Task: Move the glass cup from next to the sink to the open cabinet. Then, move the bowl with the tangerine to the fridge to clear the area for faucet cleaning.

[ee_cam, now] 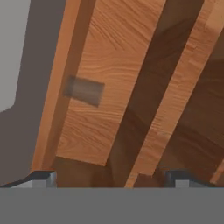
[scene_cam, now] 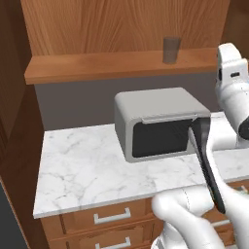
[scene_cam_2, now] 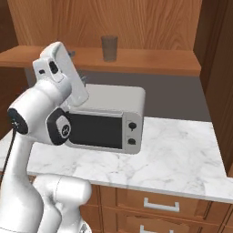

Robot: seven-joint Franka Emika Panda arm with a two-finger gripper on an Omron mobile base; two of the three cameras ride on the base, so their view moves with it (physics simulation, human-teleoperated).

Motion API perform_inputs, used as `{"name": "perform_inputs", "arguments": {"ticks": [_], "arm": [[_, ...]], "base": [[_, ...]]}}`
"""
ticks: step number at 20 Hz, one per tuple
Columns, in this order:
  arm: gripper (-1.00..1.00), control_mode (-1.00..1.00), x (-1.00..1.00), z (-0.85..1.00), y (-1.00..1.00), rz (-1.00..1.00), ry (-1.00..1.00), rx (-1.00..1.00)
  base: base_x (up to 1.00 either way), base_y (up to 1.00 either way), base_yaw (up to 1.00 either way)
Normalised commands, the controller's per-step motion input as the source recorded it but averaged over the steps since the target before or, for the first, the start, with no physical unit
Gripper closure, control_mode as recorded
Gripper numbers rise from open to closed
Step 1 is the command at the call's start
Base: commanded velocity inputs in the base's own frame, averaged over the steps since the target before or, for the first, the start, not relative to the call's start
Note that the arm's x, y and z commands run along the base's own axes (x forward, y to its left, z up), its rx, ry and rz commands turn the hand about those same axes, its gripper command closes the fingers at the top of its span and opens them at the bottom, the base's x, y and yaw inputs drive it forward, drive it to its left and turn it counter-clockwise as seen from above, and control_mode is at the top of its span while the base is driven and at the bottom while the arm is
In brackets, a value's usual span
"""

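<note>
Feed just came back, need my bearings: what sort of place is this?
A kitchen, by the look of it: a toaster oven on a marble counter above drawers, and a glass cup on the open cabinet shelf.

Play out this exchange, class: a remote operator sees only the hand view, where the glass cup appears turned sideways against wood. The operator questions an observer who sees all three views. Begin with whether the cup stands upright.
Operator: Does the glass cup stand upright?
Observer: Yes. In both base views it stands upright on the plank shelf of the open cabinet.
Operator: What lies below that shelf?
Observer: A grey countertop oven sits on a white marble counter, well below the cup.
</note>
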Motion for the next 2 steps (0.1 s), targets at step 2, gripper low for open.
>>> {"name": "perform_inputs", "arguments": {"ticks": [2], "arm": [[-1.00,-1.00,-1.00,0.00,0.07,-0.04,-0.11,0.00]], "base": [[0.00,0.00,0.00]]}}
